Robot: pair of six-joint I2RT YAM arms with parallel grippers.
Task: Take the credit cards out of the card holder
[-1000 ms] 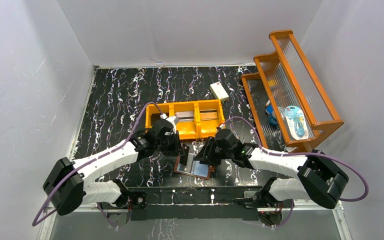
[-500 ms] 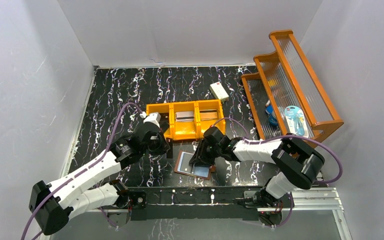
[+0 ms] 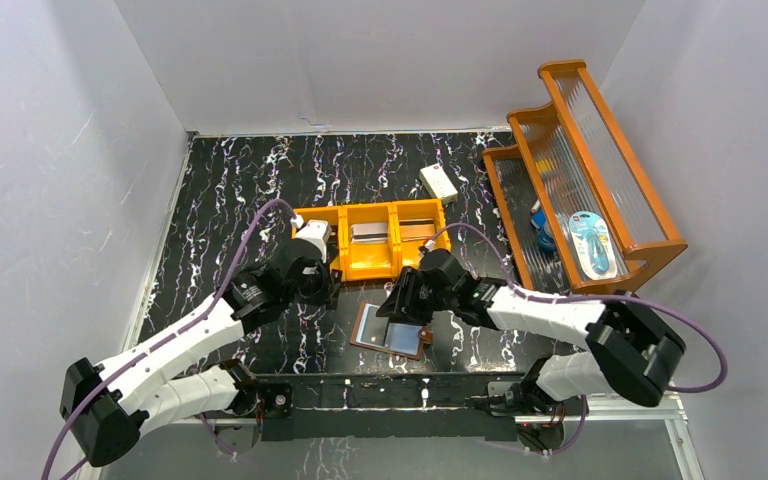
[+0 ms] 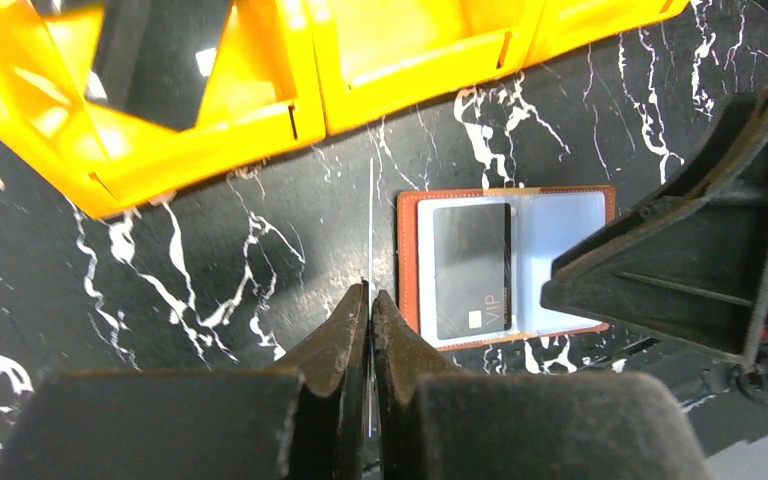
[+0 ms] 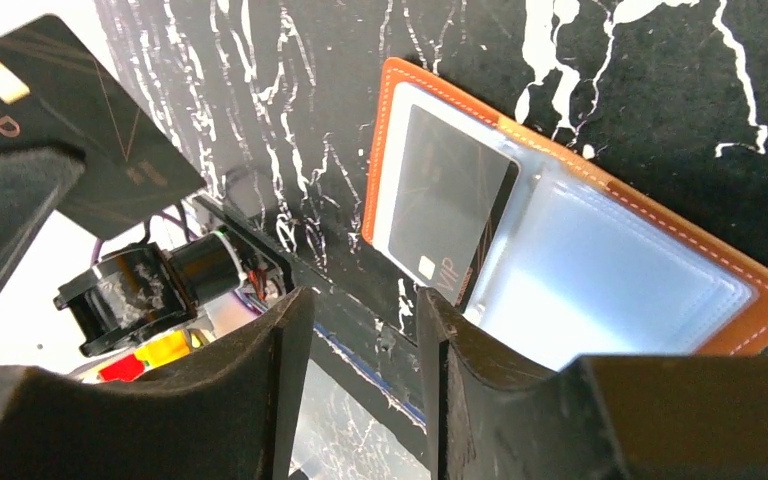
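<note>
A: Where does the card holder [image 4: 560, 240] lie?

B: Flat on the black marbled table [image 3: 230, 200], opened with its pale inner faces up. It is just near of the orange tray [image 4: 200, 140] and between the two arms.

A: Are there cards in it?

B: A second card [image 4: 470, 265] sits in its left pocket. "VIP" and a small chip can be read on that card in both wrist views. From above it is only a dark patch, with no writing legible.

A: What is the left gripper [image 4: 370, 300] doing?

B: It is clenched. Its own camera shows only a thin pale line between the fingers, a card seen edge-on. The right wrist view shows the face instead: a black card [image 5: 70, 140] at upper left, held above the table, with "VIP" and a chip on it.

A: And the right gripper [image 5: 360, 310]?

B: Its jaws are parted with nothing between them, above the holder's far edge. I cannot tell whether a fingertip touches the holder.

A: Is there anything in the tray?

B: The left wrist view shows a dark flat thing [image 4: 160, 50] in the left compartment, but I cannot tell whether it is a card. From above, the left arm hides that compartment.

A: What else does the top view show?

B: A cream box [image 3: 438, 183] lies far of the tray, and an orange rack [image 3: 600, 150] stands at the right. No print can be read on either.
</note>
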